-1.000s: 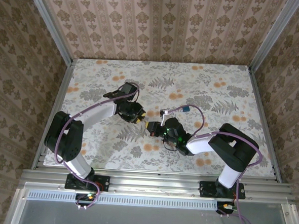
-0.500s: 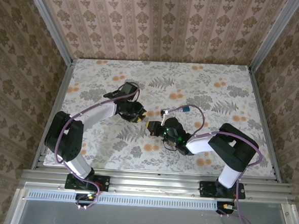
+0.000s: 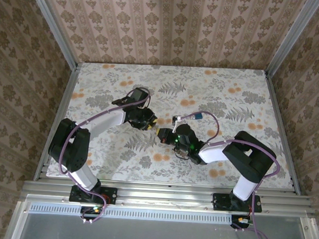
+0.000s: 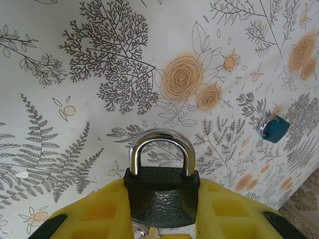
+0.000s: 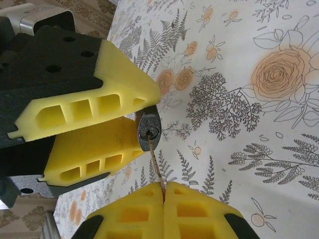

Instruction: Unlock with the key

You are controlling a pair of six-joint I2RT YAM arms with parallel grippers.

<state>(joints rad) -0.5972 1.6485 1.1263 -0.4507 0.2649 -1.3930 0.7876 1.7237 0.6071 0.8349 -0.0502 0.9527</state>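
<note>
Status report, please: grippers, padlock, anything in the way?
Left gripper clamped on padlock, shackle closed. Right gripper shut on key, blade at the keyhole. Nothing blocking; small blue object lies apart on table.

A robot test cell, more lab than home: a floral-covered desk (image 3: 247, 103) boxed in by wallpapered walls (image 3: 176, 28); aluminium rails (image 3: 165, 194) frame it; the left arm (image 3: 102, 119) and right arm (image 3: 222, 150) are bolted along its near edge.
</note>
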